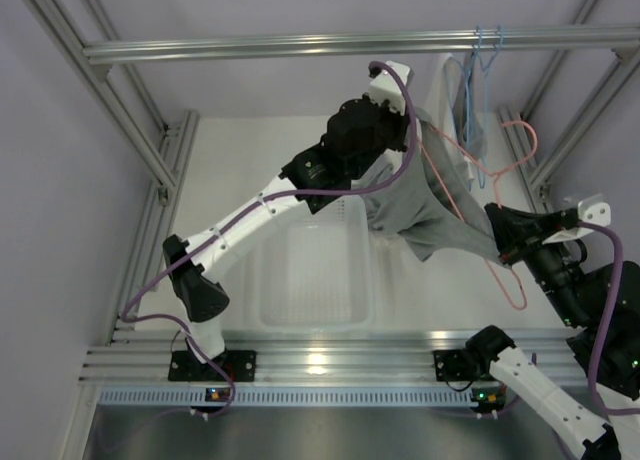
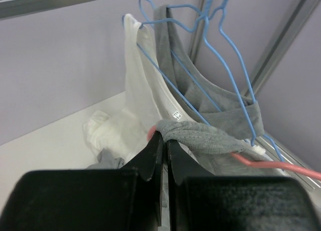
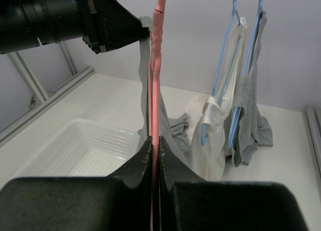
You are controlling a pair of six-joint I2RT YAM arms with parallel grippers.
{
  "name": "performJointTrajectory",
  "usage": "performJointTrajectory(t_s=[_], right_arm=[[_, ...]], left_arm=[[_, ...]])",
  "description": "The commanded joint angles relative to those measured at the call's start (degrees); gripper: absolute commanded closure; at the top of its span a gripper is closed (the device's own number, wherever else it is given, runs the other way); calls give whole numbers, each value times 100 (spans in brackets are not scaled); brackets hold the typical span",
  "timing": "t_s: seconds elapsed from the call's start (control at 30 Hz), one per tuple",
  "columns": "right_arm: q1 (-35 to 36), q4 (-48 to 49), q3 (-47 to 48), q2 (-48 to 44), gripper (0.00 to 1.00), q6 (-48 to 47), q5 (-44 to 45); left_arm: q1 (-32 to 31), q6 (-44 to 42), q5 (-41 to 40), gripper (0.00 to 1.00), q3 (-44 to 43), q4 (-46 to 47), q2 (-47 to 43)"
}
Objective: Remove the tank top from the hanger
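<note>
A grey tank top point(image 1: 420, 205) hangs on a pink hanger point(image 1: 512, 140), stretched between my two grippers above the table. My left gripper point(image 1: 405, 120) is shut on the top's strap; in the left wrist view the bunched grey strap point(image 2: 200, 135) sits at the fingertips over the pink hanger point(image 2: 266, 163). My right gripper point(image 1: 498, 230) is shut on the pink hanger's bar point(image 3: 160, 65), which runs straight up from the fingertips in the right wrist view, the grey top point(image 3: 175, 135) behind it.
A clear plastic basket point(image 1: 310, 270) sits on the table below the left arm. A white top point(image 3: 220, 120) and another grey top point(image 3: 248, 115) hang on blue hangers point(image 1: 485, 50) from the rail point(image 1: 300, 45) at the back right. Frame posts stand on both sides.
</note>
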State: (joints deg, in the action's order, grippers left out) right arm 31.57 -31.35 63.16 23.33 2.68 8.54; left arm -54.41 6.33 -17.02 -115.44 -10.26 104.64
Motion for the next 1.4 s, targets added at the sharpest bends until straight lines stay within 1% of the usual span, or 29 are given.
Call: performJointTrajectory(t_s=[0.0,0.13,0.27,0.33,0.4,0.47,0.57,0.6,0.7,0.73,0.77,0.83,0.87,0.93,1.0,1.07,1.1,1.17,1.23,1.3,1.37], right_arm=[[77,59,-31,-145,100,-57,-246],[68,50,-75,-232,100,-109,-554],[68,59,-154,-399,100,-206,-809],[77,33,-172,-470,100,-215,-914],[77,-20,-163,-479,100,-407,-1222],[68,-2,-198,-514,100,-382,-1188],[77,41,-225,-619,100,-391,-1083],[68,68,-251,-689,100,-365,-969],[77,366,-365,-882,100,-242,-441],[68,463,-470,-927,100,-76,-353],[77,690,-532,-970,100,-31,-239],[77,911,-690,-1076,100,22,-221],[77,999,-751,-1076,100,48,-229],[68,1227,-901,-998,100,75,-308],[68,1525,-1102,-849,100,92,-317],[77,1885,-1296,-769,100,127,-335],[68,2279,-1506,-725,100,145,-344],[68,2589,-1639,-603,100,224,-300],[68,2966,-1684,-532,100,330,-248],[77,3257,-1666,-453,100,426,-81],[68,3591,-1666,-330,100,392,34]], left_arm=[[115,175,-715,100,-269,314,30],[185,307,-944,100,-304,306,65],[352,728,-1049,100,-304,297,48],[370,808,-953,100,-382,297,65],[370,853,-839,100,-523,279,170],[370,861,-681,100,-681,253,267],[370,922,-321,100,-638,235,285],[370,958,-50,100,-577,226,276],[361,1203,592,100,-182,253,188],[353,1309,1029,100,-50,261,154],[309,1484,1268,100,238,349,92],[143,1529,1673,100,565,507,-39],[81,1512,1945,100,749,743,-110],[-103,1538,2210,100,1241,929,-311],[-210,1643,2273,100,1627,1147,-444],[-289,1845,2465,100,1787,1158,-550],[-298,1924,2553,100,1927,1167,-585],[-315,2135,2624,100,2112,1176,-716],[-333,2127,2502,100,2471,1176,-822],[-351,2127,2204,100,2736,1176,-831],[-351,2232,2325,100,3000,1193,-752]])
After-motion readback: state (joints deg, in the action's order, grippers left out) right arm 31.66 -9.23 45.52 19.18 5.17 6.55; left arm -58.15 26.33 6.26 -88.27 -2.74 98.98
